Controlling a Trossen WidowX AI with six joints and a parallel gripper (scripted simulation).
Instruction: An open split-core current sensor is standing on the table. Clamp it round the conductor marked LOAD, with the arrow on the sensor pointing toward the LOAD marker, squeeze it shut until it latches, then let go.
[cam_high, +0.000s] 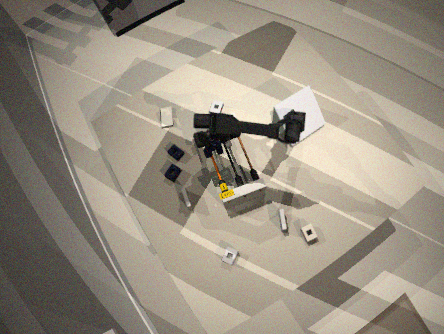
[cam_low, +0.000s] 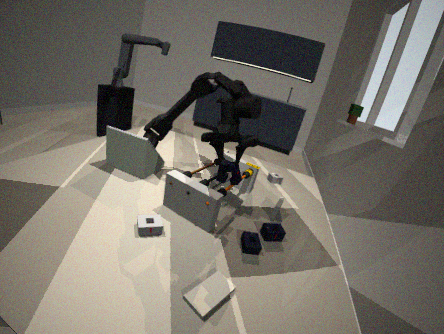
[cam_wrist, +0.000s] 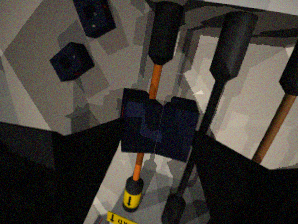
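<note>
The dark blue split-core sensor (cam_high: 213, 148) (cam_low: 230, 173) (cam_wrist: 176, 127) is held between the fingers of my gripper (cam_high: 212, 145) (cam_low: 229, 169) (cam_wrist: 158, 130), which is shut on it. In the wrist view its two halves stand side by side with a notch between them. The orange LOAD conductor (cam_high: 216, 165) (cam_low: 231, 188) (cam_wrist: 156, 80) runs behind the sensor in that view and shows above and below it. Whether it lies inside the jaws is hidden, and I cannot read the sensor's arrow. The yellow LOAD label (cam_high: 227, 193) (cam_low: 252, 165) (cam_wrist: 120, 219) and a yellow arrow sleeve (cam_wrist: 132, 196) mark one end.
A black conductor (cam_wrist: 214, 100) and another orange conductor (cam_high: 247, 155) (cam_wrist: 274, 130) run beside it between white end panels (cam_high: 245, 198) (cam_low: 192, 202). Two dark blue blocks (cam_high: 173, 172) (cam_low: 251, 243) (cam_wrist: 72, 61), several white blocks (cam_high: 309, 233) (cam_low: 150, 228) and a large tilted panel (cam_high: 311, 107) (cam_low: 131, 152) stand around.
</note>
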